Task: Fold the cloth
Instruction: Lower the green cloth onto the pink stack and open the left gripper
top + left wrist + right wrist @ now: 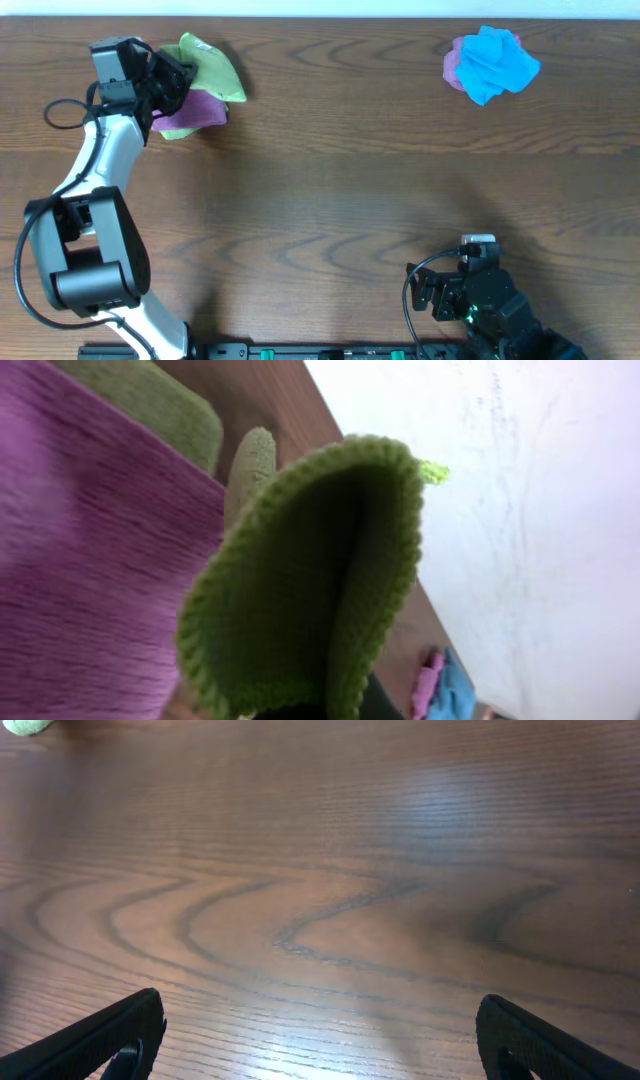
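Left arm (100,170): stretched up the left side of the bench (330,200), wrist right at the pile in the far-left corner.
Left jaws: raised above the pile, pinched on the green fabric.
Green cloth (212,72): rumpled in that far-left corner, held up by the left jaws, partly over the purple cloth (190,115). On the left wrist camera a curled green hem (310,590) stands right against the lens.
Purple cloth: beneath the green and on its near side, the two touching.
Step in hand: looks like laying the held green cloth on the pile, with no fold made yet.
Doing it well: take green only, a single thickness near a corner. Lower it onto the purple, lay it flat on the pile and let go.
Bench centre: broad bare wood, plenty of room to spread.
Right jaws: raised at the near-right, wide apart, holding nothing, bare wood beneath.
Blue cloth (492,62): bunched at the far right, well apart from the action.
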Robot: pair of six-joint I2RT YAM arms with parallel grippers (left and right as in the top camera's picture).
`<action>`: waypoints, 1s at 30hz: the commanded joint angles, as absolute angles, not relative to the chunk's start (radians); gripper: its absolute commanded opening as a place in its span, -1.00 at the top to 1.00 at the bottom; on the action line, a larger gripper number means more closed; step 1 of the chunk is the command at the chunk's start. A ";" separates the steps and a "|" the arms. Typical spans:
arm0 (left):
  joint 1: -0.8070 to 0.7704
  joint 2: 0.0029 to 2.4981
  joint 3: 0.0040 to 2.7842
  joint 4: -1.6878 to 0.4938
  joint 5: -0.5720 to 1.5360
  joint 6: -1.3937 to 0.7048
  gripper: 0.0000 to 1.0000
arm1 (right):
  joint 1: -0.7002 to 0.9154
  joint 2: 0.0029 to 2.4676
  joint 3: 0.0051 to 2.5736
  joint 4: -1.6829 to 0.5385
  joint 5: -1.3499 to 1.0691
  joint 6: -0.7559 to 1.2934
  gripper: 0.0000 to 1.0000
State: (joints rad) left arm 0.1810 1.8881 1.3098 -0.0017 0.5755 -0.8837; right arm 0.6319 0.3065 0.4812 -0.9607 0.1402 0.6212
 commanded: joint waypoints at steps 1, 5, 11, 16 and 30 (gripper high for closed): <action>0.204 1.891 1.333 -0.017 0.544 -0.829 0.89 | 0.628 0.300 0.476 -0.961 0.157 0.635 -0.99; 0.224 1.891 1.333 -0.041 0.517 -0.793 0.89 | 0.628 0.300 0.476 -0.961 0.157 0.635 -0.99; 0.248 1.891 1.332 -0.079 0.475 -0.757 0.88 | 0.628 0.300 0.476 -0.961 0.157 0.635 -0.98; 0.255 1.891 1.332 -0.105 0.426 -0.731 0.79 | 0.628 0.300 0.476 -0.961 0.157 0.635 -0.99; 0.257 1.891 1.332 -0.196 0.280 -0.709 0.06 | 0.628 0.300 0.476 -0.960 0.157 0.635 -0.98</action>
